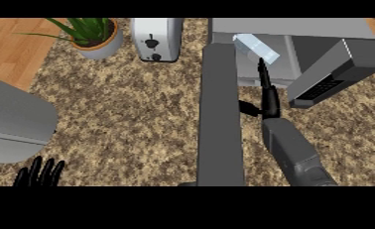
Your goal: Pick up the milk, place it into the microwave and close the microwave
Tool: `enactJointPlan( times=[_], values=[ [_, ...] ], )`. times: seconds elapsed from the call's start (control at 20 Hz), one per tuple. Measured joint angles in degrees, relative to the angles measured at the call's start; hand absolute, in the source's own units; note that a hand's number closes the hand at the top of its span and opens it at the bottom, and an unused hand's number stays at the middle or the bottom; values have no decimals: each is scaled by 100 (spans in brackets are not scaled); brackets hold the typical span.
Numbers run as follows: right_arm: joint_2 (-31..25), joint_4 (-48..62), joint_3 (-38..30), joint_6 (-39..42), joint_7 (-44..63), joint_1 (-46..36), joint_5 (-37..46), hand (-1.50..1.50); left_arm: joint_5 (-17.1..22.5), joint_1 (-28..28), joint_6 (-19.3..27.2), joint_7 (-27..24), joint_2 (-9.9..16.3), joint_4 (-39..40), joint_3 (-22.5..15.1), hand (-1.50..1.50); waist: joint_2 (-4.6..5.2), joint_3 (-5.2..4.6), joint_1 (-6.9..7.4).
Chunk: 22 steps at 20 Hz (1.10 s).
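The right hand (268, 91) stretched straight fingers against the milk (256, 48), seemingly a light, stiff, slippery carton best clasped across its flat sides, inside the microwave (289, 34).

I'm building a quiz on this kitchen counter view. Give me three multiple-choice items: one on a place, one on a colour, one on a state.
1. Where is the potted plant?
A. far left of the counter
B. inside the microwave
C. beside the right hand

2. What colour is the toaster?
A. red
B. silver
C. green

3. How is the microwave door?
A. shut
B. swung open
C. missing

Answers:
1 A, the plant sits at the upper left, left of the toaster.
2 B, its body is silver with black controls.
3 B, the door angles out from the microwave while the right hand reaches the milk inside.
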Motion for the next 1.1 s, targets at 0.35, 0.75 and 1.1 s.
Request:
enactJointPlan(
  times=[0.35,0.75,1.1],
  values=[
    [20,-107,27,692,-354,587,-10,-150,-144,268,15,126,-60,-242,-135,-150,-70,-8,-142],
    [-166,-517,229,1315,-432,1351,70,-150,-657,177,86,243,-161,-102,-447,-150,-120,-17,-268],
    [-485,-1231,247,1615,-419,2149,-63,150,-918,-223,-56,311,-192,314,-728,-150,-146,-26,-369]
  ],
)
